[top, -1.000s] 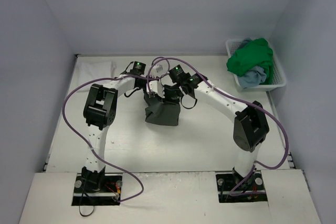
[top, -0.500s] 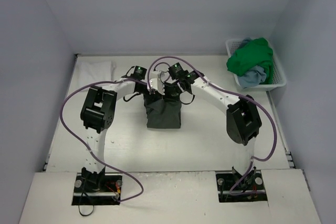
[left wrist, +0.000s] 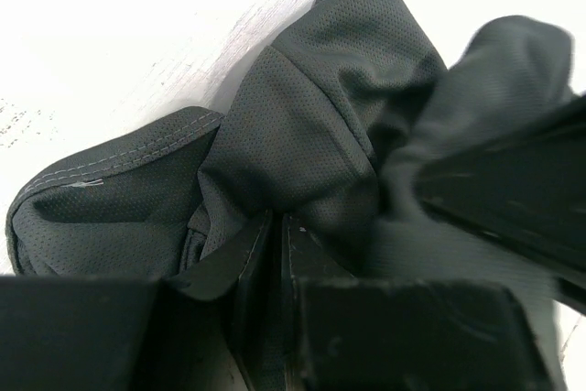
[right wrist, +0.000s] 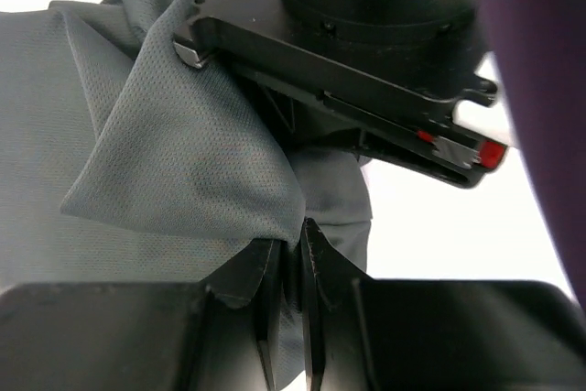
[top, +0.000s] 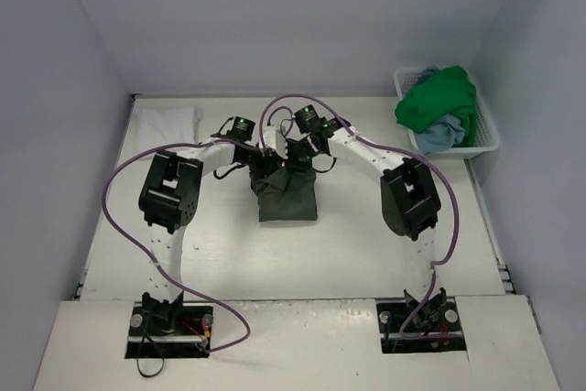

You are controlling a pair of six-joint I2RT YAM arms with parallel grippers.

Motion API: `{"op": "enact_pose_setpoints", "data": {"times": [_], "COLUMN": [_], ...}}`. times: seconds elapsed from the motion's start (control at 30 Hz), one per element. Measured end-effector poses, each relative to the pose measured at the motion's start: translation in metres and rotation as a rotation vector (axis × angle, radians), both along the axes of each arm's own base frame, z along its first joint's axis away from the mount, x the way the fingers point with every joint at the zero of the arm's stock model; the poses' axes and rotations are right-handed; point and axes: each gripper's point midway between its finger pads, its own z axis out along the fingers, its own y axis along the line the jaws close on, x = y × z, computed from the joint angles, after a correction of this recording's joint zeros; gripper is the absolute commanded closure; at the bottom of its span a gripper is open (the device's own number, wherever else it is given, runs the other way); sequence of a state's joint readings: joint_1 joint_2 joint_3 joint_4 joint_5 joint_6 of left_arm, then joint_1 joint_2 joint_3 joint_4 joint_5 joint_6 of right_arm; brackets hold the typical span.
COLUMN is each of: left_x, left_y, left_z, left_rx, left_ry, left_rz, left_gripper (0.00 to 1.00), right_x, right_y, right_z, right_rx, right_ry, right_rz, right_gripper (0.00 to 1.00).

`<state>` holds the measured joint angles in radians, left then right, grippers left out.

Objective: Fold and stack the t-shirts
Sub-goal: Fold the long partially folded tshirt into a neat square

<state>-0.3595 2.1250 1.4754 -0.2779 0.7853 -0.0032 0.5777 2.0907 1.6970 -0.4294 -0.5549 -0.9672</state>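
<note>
- Two arms stretch from the near edge and converge over the middle of the surface [top: 357, 244]; neither is clearly the nearer one.
- Just past their elbows lies the dark olive-grey t-shirt [top: 289, 200], a bunched, roughly square bundle, its body trailing back toward the bases.
- On its far edge, the left gripper [top: 265, 164] and right gripper [top: 300, 158] sit just beside each other.
- Each wrist view shows its jaws pinched narrow on a fold of the dark mesh cloth. The right one has a raised corner, with the left gripper's black body close ahead of it.
- My read is that the cloth hangs nearward from both grips, so the coming move turns on where that shared far edge gets carried, or on the grips spreading sideways.
- Farther off, a folded white t-shirt [top: 167, 120] rests at the far left.
- At the far right, the white basket [top: 486, 141] holds the bright green t-shirt [top: 438, 103] heaped over the light blue t-shirt [top: 439, 135].
</note>
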Motion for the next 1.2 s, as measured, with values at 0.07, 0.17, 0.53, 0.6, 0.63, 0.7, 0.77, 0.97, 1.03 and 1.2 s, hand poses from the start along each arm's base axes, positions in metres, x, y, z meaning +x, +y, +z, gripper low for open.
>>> {"op": "enact_pose_setpoints", "data": {"times": [0.07, 0.17, 0.53, 0.6, 0.63, 0.7, 0.77, 0.97, 1.03, 1.2], "left_x": [0.0, 0.0, -0.002, -0.002, -0.002, -0.001, 0.001, 0.003, 0.001, -0.006], "left_y": [0.0, 0.001, 0.014, 0.019, 0.023, 0.032, 0.042, 0.072, 0.078, 0.086], "left_z": [0.0, 0.001, 0.013, 0.021, 0.025, 0.035, 0.043, 0.079, 0.088, 0.102], "left_rx": [0.001, 0.006, 0.07, 0.079, 0.085, 0.1, 0.111, 0.133, 0.136, 0.14], "left_ry": [0.0, -0.002, -0.038, -0.056, -0.064, -0.077, -0.09, -0.144, -0.165, -0.189], "left_rz": [0.0, 0.001, 0.004, 0.005, 0.006, 0.022, 0.038, 0.101, 0.116, 0.136], "left_gripper": [0.95, 0.94, 0.95, 0.95, 0.95, 0.95, 0.95, 0.94, 0.95, 0.95], "right_x": [0.001, 0.001, 0.003, 0.005, 0.006, 0.011, 0.015, 0.027, 0.027, 0.021], "right_y": [0.001, 0.003, 0.004, 0.006, 0.007, 0.012, 0.022, 0.059, 0.069, 0.08], "right_z": [-0.006, -0.015, -0.036, -0.037, -0.037, -0.033, -0.025, 0.005, 0.015, 0.031], "right_rx": [-0.003, -0.004, -0.015, -0.009, -0.003, 0.017, 0.043, 0.142, 0.167, 0.191], "right_ry": [0.011, 0.028, 0.063, 0.061, 0.058, 0.041, 0.01, -0.087, -0.111, -0.132], "right_rz": [0.001, 0.004, -0.022, -0.03, -0.034, -0.031, -0.024, -0.011, -0.001, 0.004], "right_gripper": [0.94, 0.93, 0.89, 0.89, 0.87, 0.84, 0.73, 0.5, 0.49, 0.49]}}
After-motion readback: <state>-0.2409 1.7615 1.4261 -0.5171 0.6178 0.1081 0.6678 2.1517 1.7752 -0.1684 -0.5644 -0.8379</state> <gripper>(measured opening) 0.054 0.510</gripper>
